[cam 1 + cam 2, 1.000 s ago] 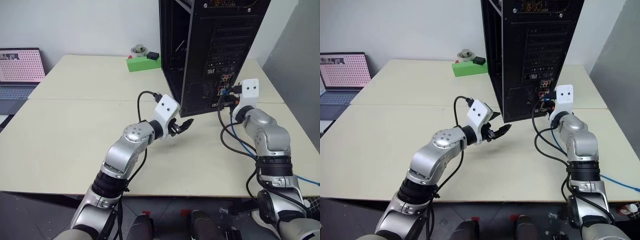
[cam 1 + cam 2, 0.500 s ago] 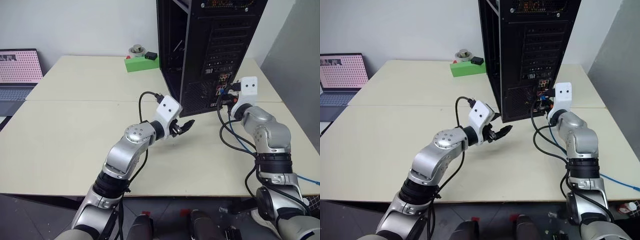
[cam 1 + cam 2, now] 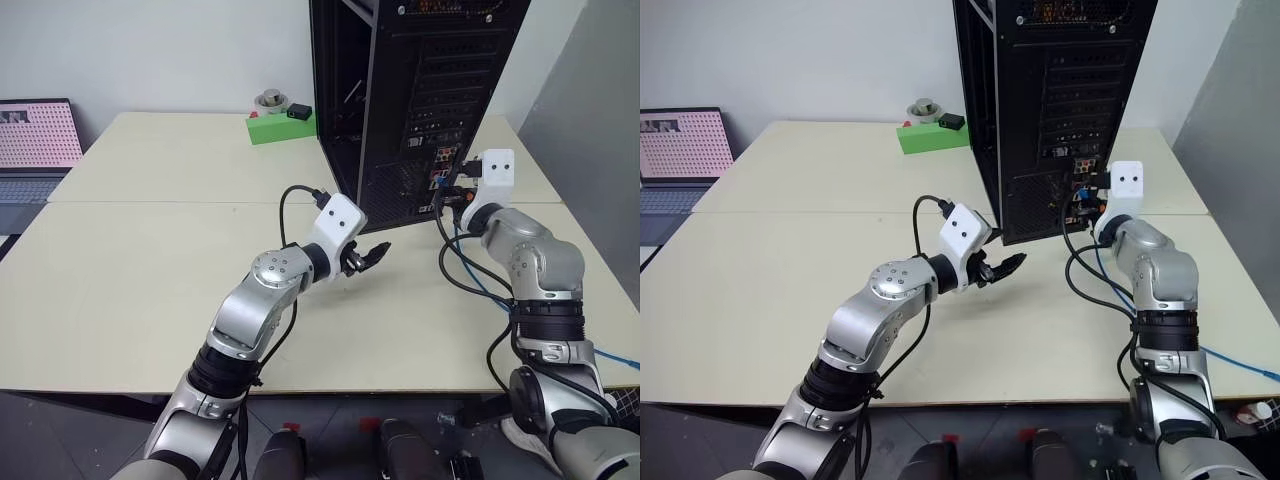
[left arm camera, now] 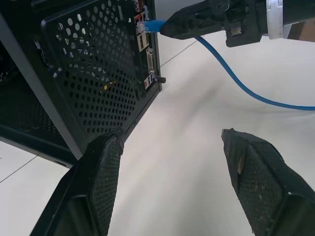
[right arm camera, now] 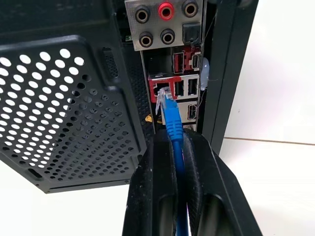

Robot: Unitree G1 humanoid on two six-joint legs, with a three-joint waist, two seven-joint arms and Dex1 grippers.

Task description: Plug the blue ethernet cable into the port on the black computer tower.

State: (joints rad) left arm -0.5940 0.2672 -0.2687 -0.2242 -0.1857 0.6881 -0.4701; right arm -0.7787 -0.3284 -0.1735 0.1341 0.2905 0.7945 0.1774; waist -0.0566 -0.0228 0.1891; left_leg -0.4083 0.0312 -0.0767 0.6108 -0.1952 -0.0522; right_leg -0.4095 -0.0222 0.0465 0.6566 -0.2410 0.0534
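Note:
The black computer tower (image 3: 420, 90) stands upright on the table with its rear panel facing me. My right gripper (image 5: 177, 143) is shut on the blue ethernet cable (image 5: 173, 129) just behind its clear plug (image 5: 164, 100). The plug's tip is at the mouth of the port (image 5: 158, 90), in the red-framed connector block below the audio jacks. Whether it is seated I cannot tell. From the head, the right gripper (image 3: 452, 190) is against the tower's lower rear panel. My left gripper (image 3: 366, 255) hovers open and empty near the tower's rear bottom corner.
The cable's slack (image 3: 482, 288) runs down over the table and off its right edge, beside black arm cables. A laptop (image 3: 35, 140) sits at the far left and a green block (image 3: 280, 128) with small items lies behind the tower. A grey wall is at right.
The whole view has shifted a little. My right wrist has tilted slightly at the rear panel, still gripping the cable. The left arm has not moved.

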